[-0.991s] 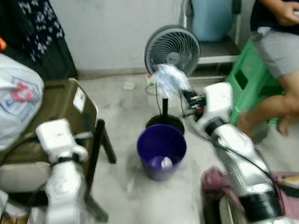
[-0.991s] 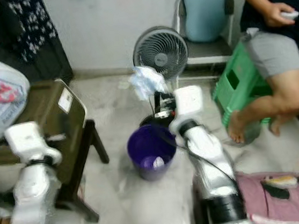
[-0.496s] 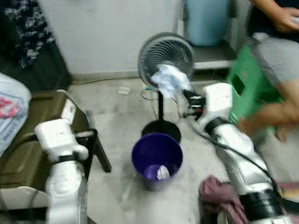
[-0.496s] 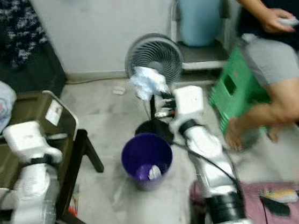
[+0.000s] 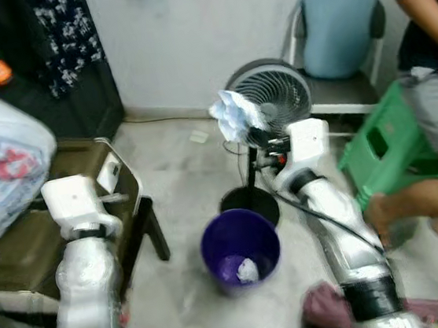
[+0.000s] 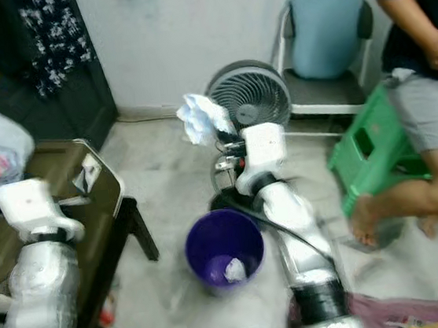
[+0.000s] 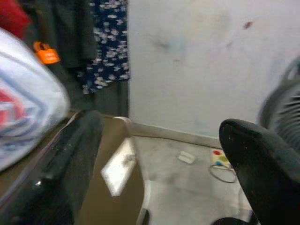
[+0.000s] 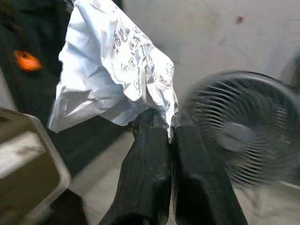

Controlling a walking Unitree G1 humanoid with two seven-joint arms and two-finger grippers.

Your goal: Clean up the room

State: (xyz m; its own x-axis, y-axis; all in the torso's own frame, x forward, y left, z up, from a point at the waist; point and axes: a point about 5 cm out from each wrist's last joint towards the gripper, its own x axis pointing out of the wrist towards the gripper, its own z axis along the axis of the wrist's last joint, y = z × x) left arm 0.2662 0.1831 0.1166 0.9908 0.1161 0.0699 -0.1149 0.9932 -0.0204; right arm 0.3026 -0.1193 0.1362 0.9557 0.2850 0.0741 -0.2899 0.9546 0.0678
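Since a second ago the whole view has swung, so the camera has moved; against the scene, the right pincer (image 8: 169, 123) keeps its clamp on the crumpled paper (image 8: 112, 70) and has not let it go, while the purple bin (image 5: 240, 248), which sat at about 7 o'clock of the paper, now sits nearer 6 o'clock of it, lower in the head views. One white paper wad (image 5: 248, 270) lies in the bin as before.

In the right wrist view the two black fingers (image 8: 145, 173) are pressed together on a lower corner of the paper, which fans out beyond the tips, white with printed lines. In the head views the right arm (image 5: 332, 222) reaches forward and up from the robot's right side, bent at the elbow, its white wrist block (image 5: 305, 142) held in front of the fan (image 5: 271, 99). The paper hangs at 10 o'clock of that block, above the fan's black round base (image 5: 247, 203) and beyond the bin's far rim.

The left arm (image 5: 83, 290) is raised at the robot's left with its wrist block near the corner of the olive tabletop (image 5: 84, 159). The left pincer (image 7: 159, 187) stands apart, its two dark fingers wide at either side of its wrist view. A white plastic bag (image 5: 6, 168) rests on the tabletop at 9 o'clock.

A person (image 5: 437, 99) sits at 3 o'clock beside a green stool (image 5: 387, 149), with a chair (image 5: 338, 31) at 1 o'clock against the wall.
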